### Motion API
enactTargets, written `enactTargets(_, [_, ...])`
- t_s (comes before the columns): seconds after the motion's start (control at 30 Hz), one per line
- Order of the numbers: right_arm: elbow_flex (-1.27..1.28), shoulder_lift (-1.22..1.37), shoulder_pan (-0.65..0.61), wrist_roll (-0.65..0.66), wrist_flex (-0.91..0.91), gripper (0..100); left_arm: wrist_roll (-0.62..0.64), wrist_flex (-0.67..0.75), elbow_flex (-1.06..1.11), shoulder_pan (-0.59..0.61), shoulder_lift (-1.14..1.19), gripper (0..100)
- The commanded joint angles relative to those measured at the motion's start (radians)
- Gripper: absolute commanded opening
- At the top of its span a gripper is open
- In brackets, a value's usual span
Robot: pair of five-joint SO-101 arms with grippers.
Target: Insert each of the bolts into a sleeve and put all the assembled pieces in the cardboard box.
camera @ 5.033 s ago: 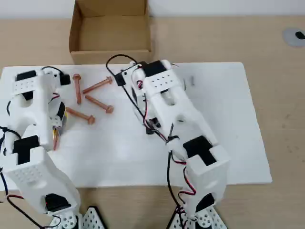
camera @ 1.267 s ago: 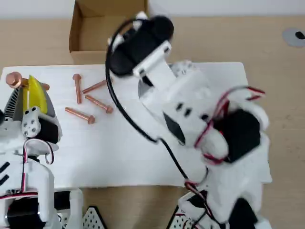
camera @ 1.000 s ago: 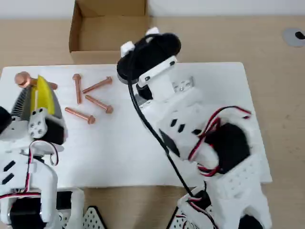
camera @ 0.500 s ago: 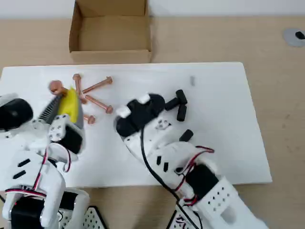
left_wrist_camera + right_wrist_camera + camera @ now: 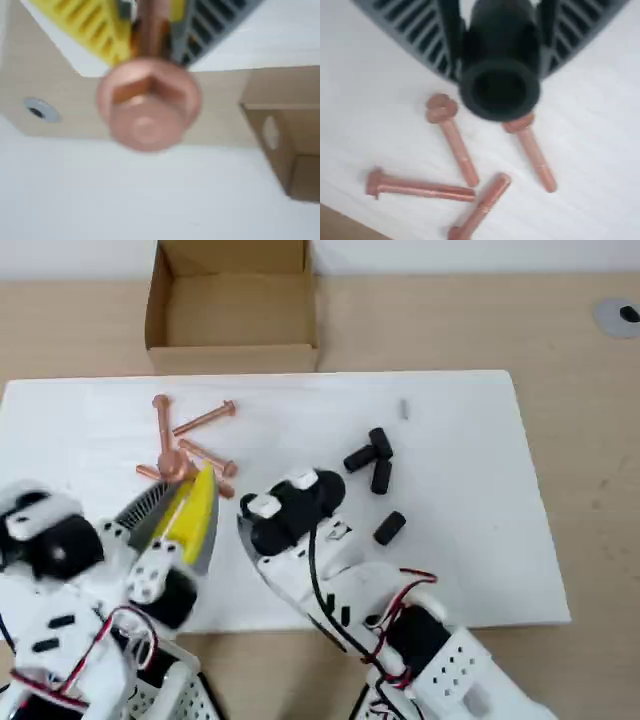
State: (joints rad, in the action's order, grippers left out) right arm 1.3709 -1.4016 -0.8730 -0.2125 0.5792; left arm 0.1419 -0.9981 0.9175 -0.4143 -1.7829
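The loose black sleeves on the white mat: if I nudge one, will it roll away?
Likely yes: the sleeves look like short round cylinders lying on their sides on the smooth mat. Probably stiff too: the held sleeve in the right gripper shows an undeformed round bore.

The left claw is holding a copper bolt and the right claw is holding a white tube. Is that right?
Almost. The tube in the right claw is black, not white, as the right wrist view shows. The left claw is indeed holding a copper bolt.
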Motion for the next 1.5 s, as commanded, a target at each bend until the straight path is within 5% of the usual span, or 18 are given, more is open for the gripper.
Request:
enactTargets(0.0, [0.008, -0.022, -0.016, -0.014, -0.049, 1.0, -0.017, -0.068, -0.026, -0.040, -0.004, 1])
enactTargets(0.4, [0.002, -0.022, -0.019, -0.014, -0.057, 1.0, -0.121, -0.133, -0.017, -0.038, -0.005, 1])
enactTargets(0.83, [0.002, -0.022, -0.019, -0.012, -0.061, 1.0, -0.169, 0.130, 0.207, -0.037, -0.004, 1])
enactTargets(1.47, [-0.030, -0.022, -0.019, -0.011, -0.061, 1.0, -0.222, 0.071, 0.209, -0.035, -0.004, 1])
